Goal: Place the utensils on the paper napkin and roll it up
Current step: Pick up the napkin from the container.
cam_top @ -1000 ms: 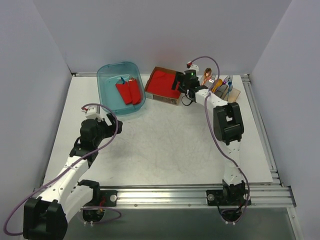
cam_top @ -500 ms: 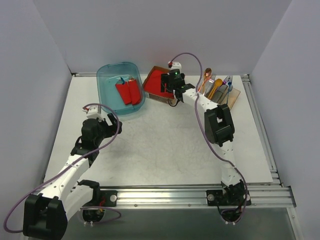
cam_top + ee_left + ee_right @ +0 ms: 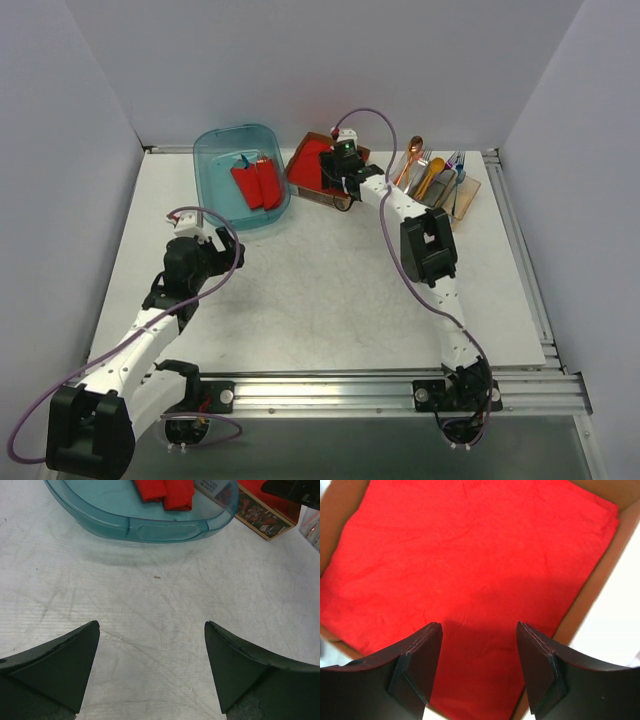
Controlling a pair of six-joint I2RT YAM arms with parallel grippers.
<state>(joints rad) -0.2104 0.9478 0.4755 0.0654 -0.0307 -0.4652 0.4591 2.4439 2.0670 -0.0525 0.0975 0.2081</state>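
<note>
Far left: translucent blue tub (image 3: 215,148) on white table (image 3: 320,290), two red rolled bundles (image 3: 257,183) inside. Just right of it: brown cardboard box (image 3: 318,193) holding thick red stack (image 3: 470,555). Metal rail (image 3: 330,385) along near edge.

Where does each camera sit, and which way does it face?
Top external: above, behind the bases, looking down on the table; left arm and right arm show.
Left wrist: low, facing the teal bin; the open left hand shows.
Right wrist: over the red napkin stack, looking down; the right hand shows.
Shared: top and left wrist both see the bin.
</note>
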